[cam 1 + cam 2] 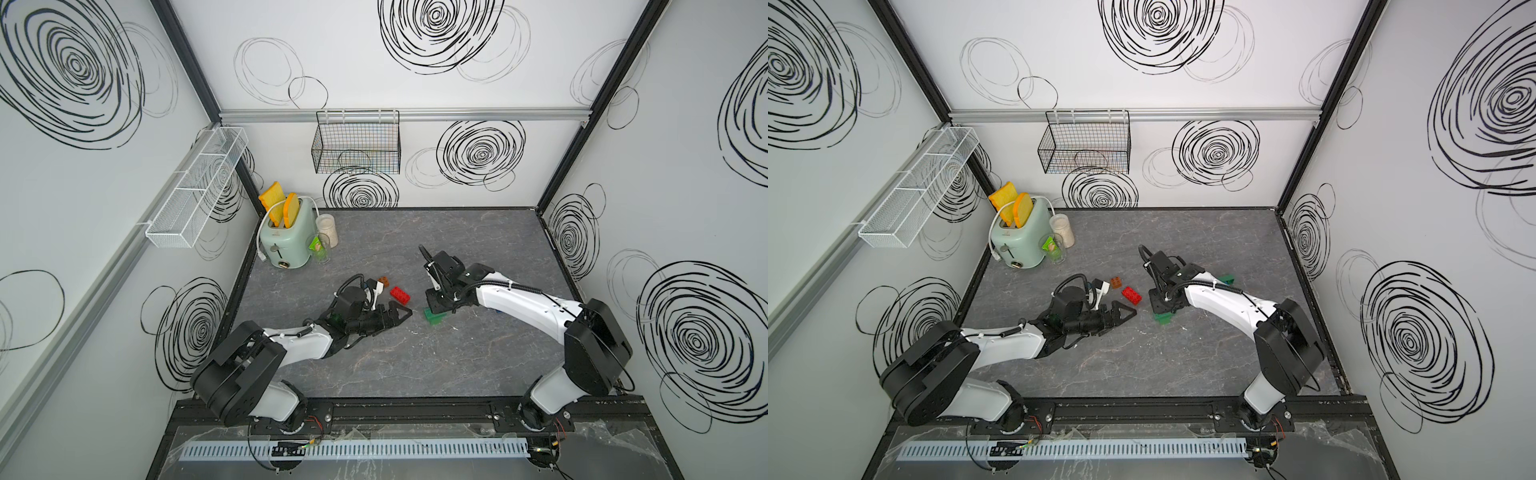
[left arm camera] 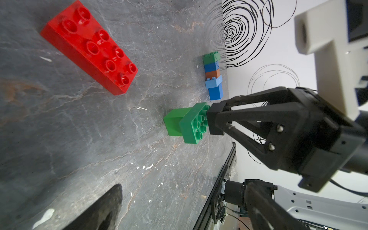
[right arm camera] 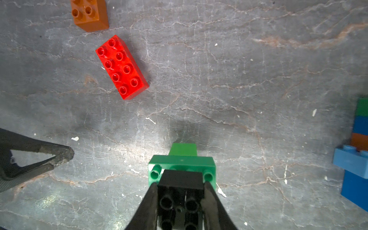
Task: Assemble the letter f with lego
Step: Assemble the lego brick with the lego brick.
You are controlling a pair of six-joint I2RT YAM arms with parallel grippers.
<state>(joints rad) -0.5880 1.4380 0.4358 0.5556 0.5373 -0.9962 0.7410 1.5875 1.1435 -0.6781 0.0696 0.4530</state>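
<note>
Clearly the step in hand is seating a black square plastic brick [image 3: 179,179] on the dark green oblong studded brick [image 3: 181,163]. That brick sits on a lighter green square brick [image 2: 173,121] near the middle of the grey marbled tabletop [image 1: 457,365]. The right gripper [image 3: 180,191] pinches the black brick by two opposite sides from above, its underside against the green studs.

To do this well, it probably needs to press straight down with the studs lined up, so the small stack neither tips nor slides. The left gripper [image 1: 401,316], spread wide and empty just left of the stack, could brace it.

A red oblong brick [image 3: 121,66] and an orange square brick [image 3: 89,14] lie loose to the left. A joined row of green, blue, orange and light blue bricks [image 2: 213,75] lies to the right. No brand, label or writing can be read anywhere.
</note>
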